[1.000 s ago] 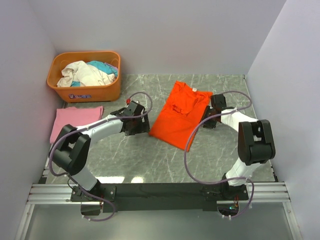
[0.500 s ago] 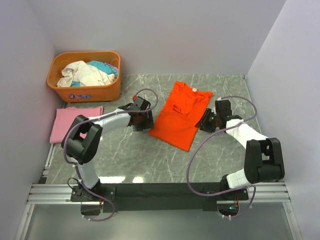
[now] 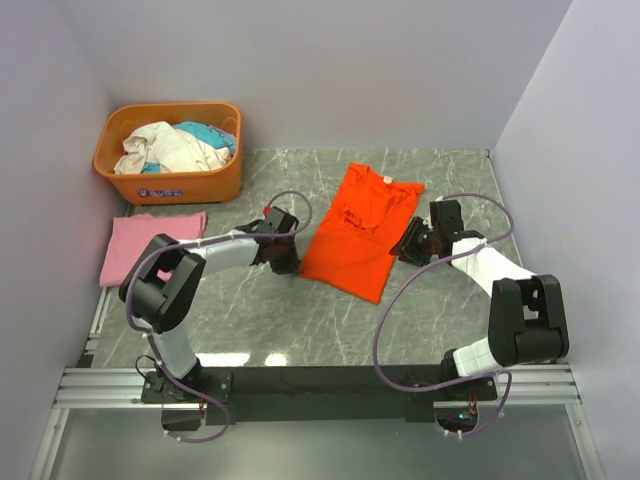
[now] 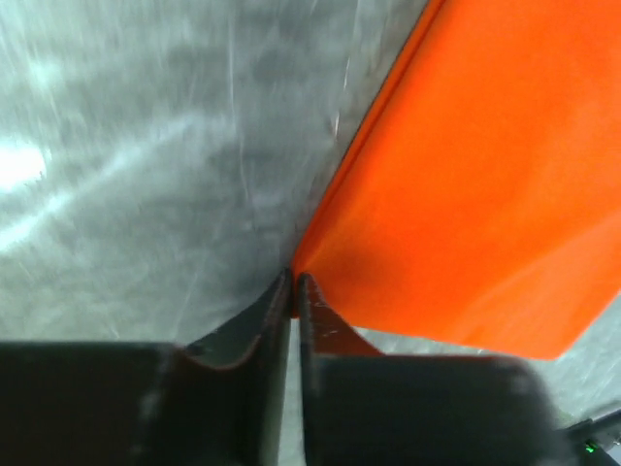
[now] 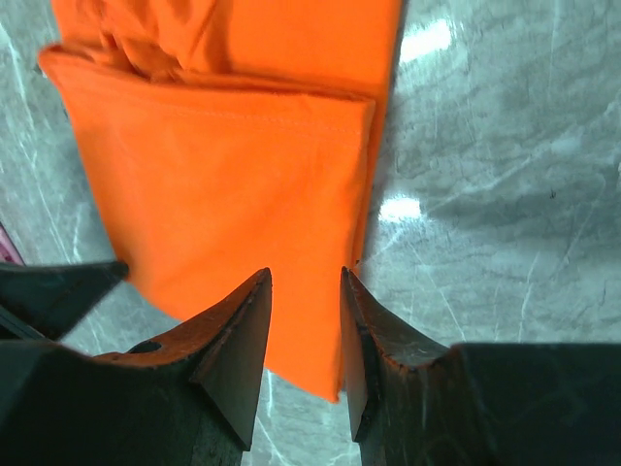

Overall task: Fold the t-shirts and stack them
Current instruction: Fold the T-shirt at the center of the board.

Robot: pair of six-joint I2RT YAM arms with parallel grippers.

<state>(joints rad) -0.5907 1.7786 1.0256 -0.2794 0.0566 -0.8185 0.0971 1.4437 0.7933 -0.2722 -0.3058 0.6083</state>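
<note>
The orange-red t-shirt lies flat at mid-table, collar toward the back wall and hem toward the arms, its body narrowed by folds along both long sides. The left wrist view shows what the overhead view cannot: the left gripper has its jaws drawn to a thin slit, closed on the shirt's near-left corner where cloth meets the marble-patterned table. The right wrist view shows the right gripper with jaws parted and holding nothing, poised over the shirt's right-hand edge; a folded-in layer with a stitched seam lies just ahead of its tips. Only the overhead view shows the light pink t-shirt, folded into a rectangle at the table's far left, well apart from the orange-red one. Behind it, against the left wall, stands an orange basket heaped with white and teal laundry. Each arm's cable loops beside its forearm, near the shirt's two long edges. Bare tabletop extends between the shirt's hem and the arm bases, and between the two shirts; walls bound the table at the back and on both sides.
</note>
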